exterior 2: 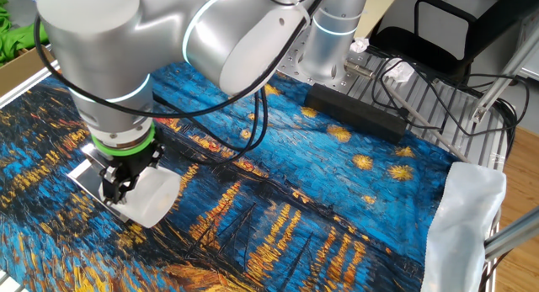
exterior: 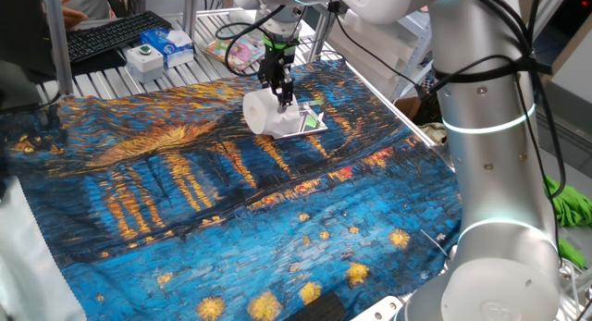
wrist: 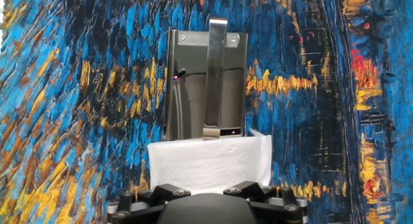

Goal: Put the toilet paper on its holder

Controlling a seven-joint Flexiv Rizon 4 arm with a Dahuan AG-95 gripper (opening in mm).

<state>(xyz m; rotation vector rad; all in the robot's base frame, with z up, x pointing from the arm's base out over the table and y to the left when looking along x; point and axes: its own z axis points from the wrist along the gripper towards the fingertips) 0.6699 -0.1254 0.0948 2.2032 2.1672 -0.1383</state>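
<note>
White, plump and cylindrical, the toilet paper roll (wrist: pixel 208 161) is seen nearest the hand camera, lying on its side with its embossed surface intact. It is pinched across its width by the black two-finger gripper (exterior: pixel 279 101), whose jaws are spread wide and pointed downward. Just beyond it, the mirror-like chrome holder (wrist: pixel 205 82) lies flat, its arm reaching to the roll. Blue-and-orange painted cloth (exterior: pixel 231 210) is noted underneath.

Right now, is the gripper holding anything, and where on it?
Yes: the gripper holds the toilet paper, jaws wide across its rounded sides, at the edge of the holder.
</note>
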